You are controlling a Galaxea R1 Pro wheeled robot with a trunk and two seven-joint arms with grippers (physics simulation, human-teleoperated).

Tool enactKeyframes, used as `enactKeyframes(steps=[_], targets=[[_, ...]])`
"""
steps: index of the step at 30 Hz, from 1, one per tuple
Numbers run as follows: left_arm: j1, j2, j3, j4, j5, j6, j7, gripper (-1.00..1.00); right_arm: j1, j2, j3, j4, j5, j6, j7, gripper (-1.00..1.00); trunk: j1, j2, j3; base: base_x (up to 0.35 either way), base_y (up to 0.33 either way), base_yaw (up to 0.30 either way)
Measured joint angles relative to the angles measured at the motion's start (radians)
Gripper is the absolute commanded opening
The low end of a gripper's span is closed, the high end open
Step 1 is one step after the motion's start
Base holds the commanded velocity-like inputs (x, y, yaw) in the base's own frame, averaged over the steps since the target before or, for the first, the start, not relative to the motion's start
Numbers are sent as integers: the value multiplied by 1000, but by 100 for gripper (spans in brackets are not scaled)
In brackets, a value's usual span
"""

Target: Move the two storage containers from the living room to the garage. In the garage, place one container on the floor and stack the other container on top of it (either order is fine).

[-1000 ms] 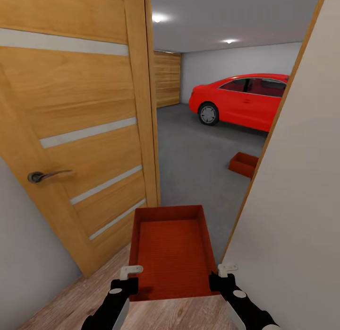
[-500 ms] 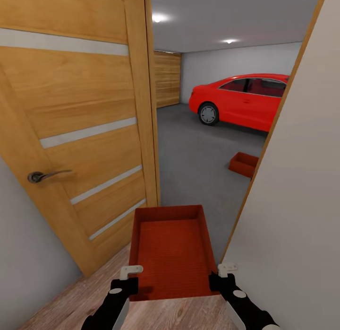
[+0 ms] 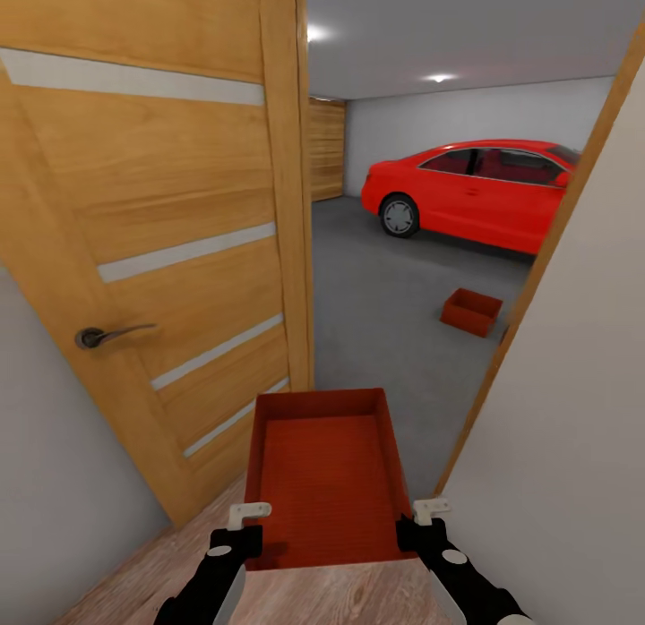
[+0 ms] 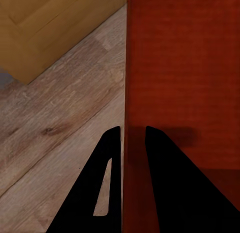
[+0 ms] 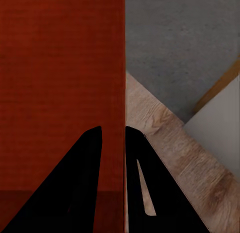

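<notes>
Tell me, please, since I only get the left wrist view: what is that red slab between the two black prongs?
Observer: It is one side wall of an open rust-red bin. The head view shows the whole bin carried in front of the robot, with the left pincer closed on that wall.
Operator: Is anything holding the other side?
Observer: Yes. The right pincer is closed on the opposite wall.
Operator: Where is it being taken?
Observer: The head view looks past an open wooden door into a garage. There a second bin sits on the grey floor in front of a red car.
</notes>
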Motion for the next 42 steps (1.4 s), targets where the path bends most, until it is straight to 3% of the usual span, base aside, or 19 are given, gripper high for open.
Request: enactKeyframes(steps=[12, 24, 35, 42], targets=[[0, 0, 0, 0, 0, 0, 0, -100, 0, 0, 0, 0, 0, 0, 0, -100, 0, 0, 0, 20, 131, 0], [0, 0, -1, 1, 2, 0, 1, -100, 0, 0, 0, 0, 0, 0, 0, -100, 0, 0, 0, 276, 15, 0], [0, 0, -1, 1, 2, 0, 1, -100, 0, 0, 1, 0, -1, 0, 0, -100, 0, 0, 0, 21, 10, 0], [0, 0, -1, 1, 1, 0, 1, -100, 0, 0, 0, 0, 0, 0, 0, -100, 0, 0, 0, 0, 263, 0]])
